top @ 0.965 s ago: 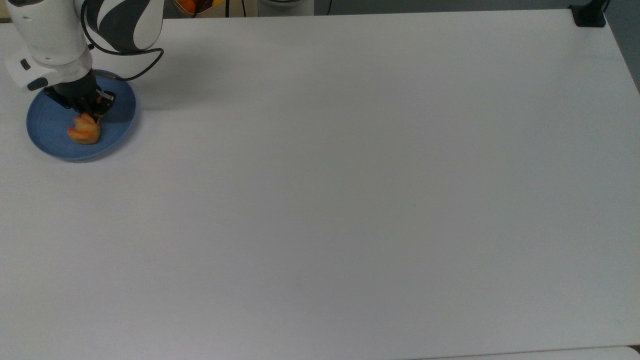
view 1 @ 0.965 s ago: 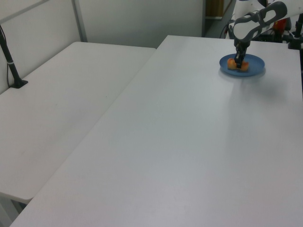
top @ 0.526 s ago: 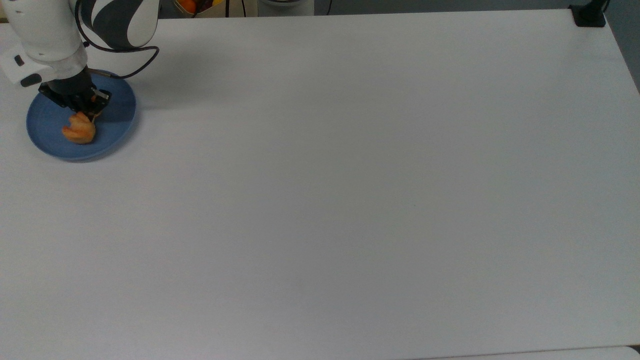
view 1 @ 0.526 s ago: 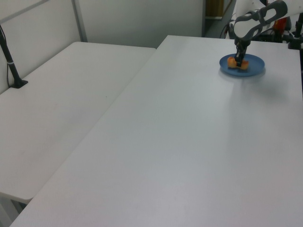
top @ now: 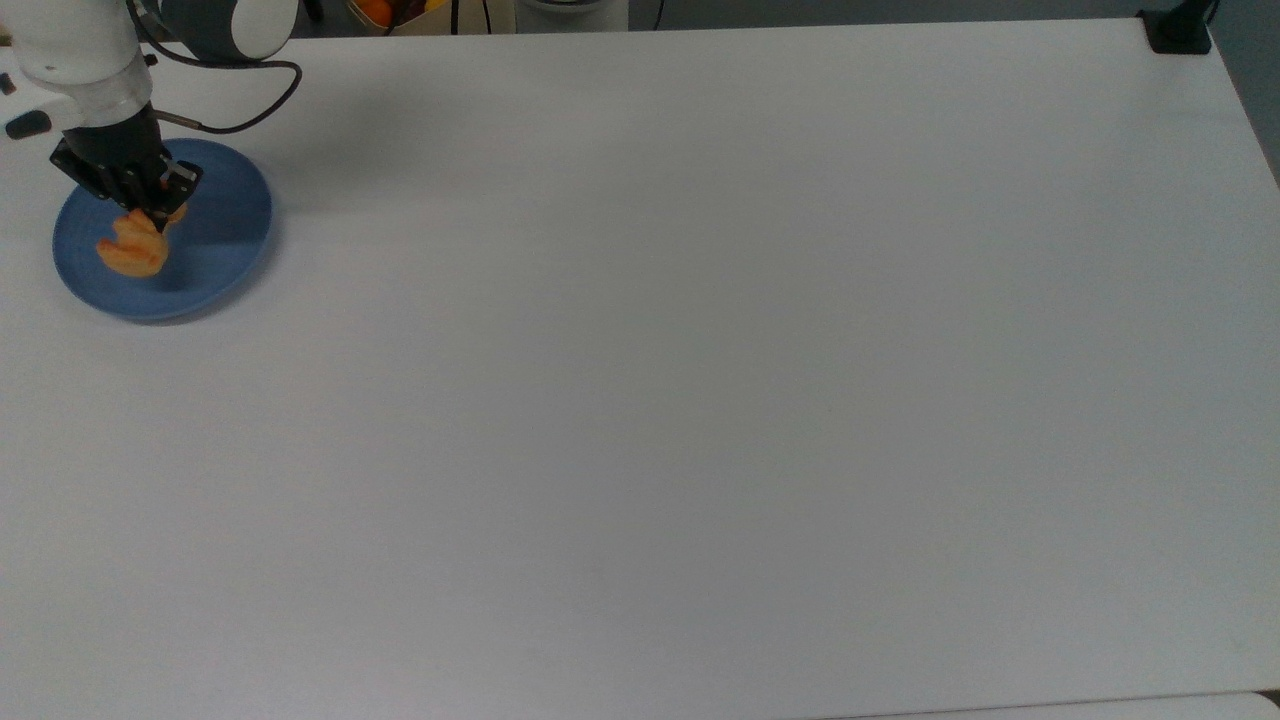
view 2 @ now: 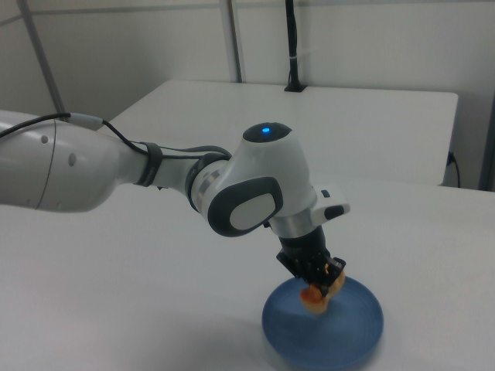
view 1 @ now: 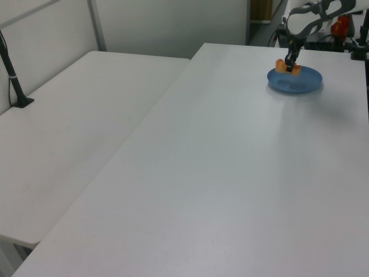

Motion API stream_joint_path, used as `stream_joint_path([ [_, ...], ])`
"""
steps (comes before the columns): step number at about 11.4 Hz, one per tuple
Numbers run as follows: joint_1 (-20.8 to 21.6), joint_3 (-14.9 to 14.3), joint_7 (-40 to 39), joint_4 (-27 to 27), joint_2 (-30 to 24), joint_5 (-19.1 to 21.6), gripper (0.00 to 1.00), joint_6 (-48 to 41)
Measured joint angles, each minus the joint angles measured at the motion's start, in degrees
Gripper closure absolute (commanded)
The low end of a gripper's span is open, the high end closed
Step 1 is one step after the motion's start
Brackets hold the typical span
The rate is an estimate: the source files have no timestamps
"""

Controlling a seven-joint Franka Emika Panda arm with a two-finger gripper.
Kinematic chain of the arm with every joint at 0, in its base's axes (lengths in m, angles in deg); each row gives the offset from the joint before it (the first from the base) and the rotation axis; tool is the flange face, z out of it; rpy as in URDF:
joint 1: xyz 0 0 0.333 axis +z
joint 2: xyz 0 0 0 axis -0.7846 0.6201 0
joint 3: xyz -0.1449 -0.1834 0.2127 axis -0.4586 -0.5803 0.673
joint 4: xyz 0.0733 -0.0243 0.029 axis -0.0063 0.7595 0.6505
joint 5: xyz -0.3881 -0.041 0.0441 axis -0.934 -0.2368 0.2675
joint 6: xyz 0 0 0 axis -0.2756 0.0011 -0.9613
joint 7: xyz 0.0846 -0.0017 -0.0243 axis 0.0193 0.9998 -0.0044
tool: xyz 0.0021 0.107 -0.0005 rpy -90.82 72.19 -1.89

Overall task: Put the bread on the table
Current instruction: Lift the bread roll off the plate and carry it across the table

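Observation:
The golden-orange bread hangs above the round blue plate at the top view's far left, clear of the plate's surface. My gripper is shut on its upper end. In the left view the bread sits raised over the plate at the far end of the white table. The right view has the bread held under the gripper, above the plate. The table spreads wide to the top view's right.
A black clamp post stands at the table's far corner in the top view's upper right. A second white table adjoins on the left view's left, with a black post on it. Orange items lie beyond the table's back edge.
The gripper has risen with the bread held in it, lifting it off the blue plate and drifting toward the top view's upper left.

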Motion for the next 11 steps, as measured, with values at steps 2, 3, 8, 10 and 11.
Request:
stream_joint_path([
  [2,0.23,0.03,0.00,-0.17,-1.95,0.03,1.00,-2.38],
  [3,0.41,0.35,0.00,-0.44,-3.15,0.06,1.00,-4.41],
  [8,4.06,5.47,5.50,-0.80,-10.03,0.20,1.00,-11.36],
  [10,5.64,7.93,7.54,-0.81,-13.57,0.09,1.00,-15.74],
  [11,6.05,9.77,8.60,-0.80,-15.34,0.00,1.00,-18.38],
])
